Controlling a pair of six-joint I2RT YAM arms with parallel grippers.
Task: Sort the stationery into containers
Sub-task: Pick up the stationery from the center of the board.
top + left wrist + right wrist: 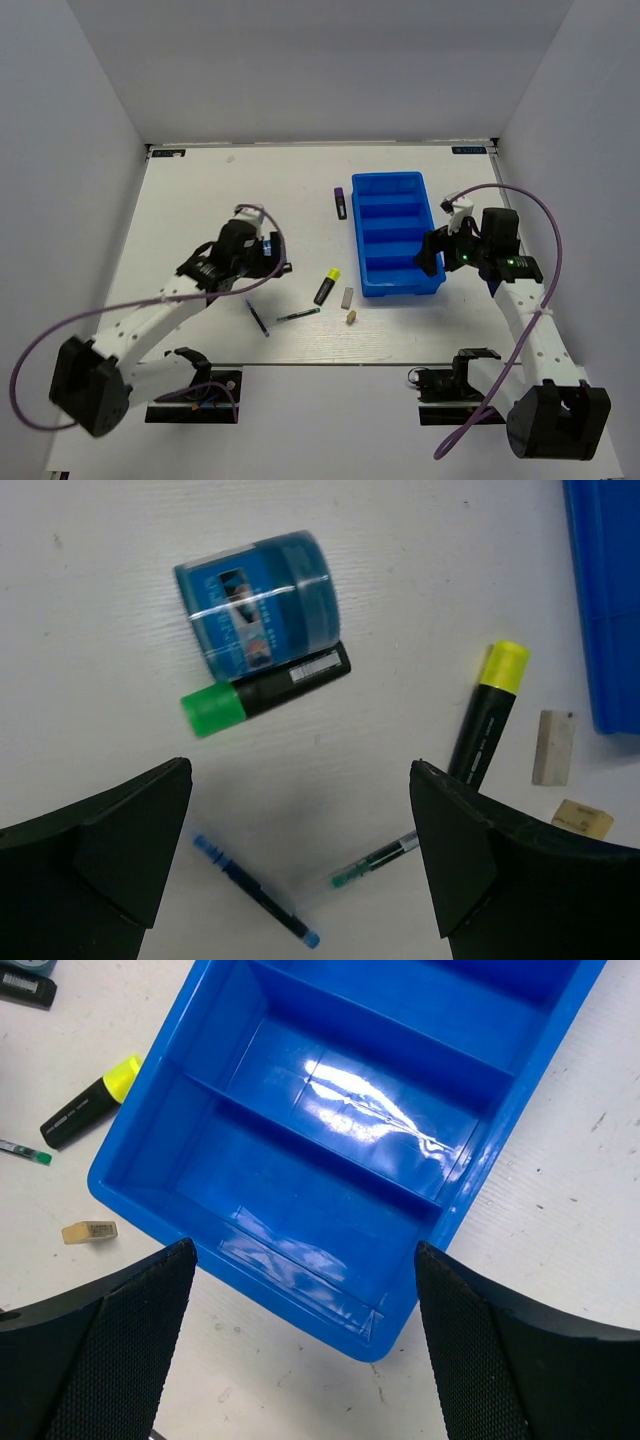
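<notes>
Left claw (300, 770): spread wide, grips nothing, hangs above the white counter (90, 660) over the loose stationery.

Right claw (304, 1248): spread wide as well, grips nothing, hangs over the near end of the blue tray (300, 1200).

Blue tray: sits right of centre on the counter, long side running away from the arms, split into four compartments.

Blue pack (258, 603): lies flat on the counter below the left wrist, well left of the tray, touching the green highlighter (265, 688) along its lower edge.

Yellow highlighter (488, 720): lies near the tray's near left corner, yellow end pointing away from the arms.

Grey eraser (553, 747): just beside the yellow highlighter, between it and the tray.

Tan piece (582, 819): just nearer the arms than the eraser, apart from it.

Green pen (375, 860): close to the black end of the yellow highlighter; contact hidden by a claw finger.

Blue pen (255, 890): left of the green pen, apart from it.

Purple highlighter (341, 204): on the counter just beside the tray's far left corner.
</notes>
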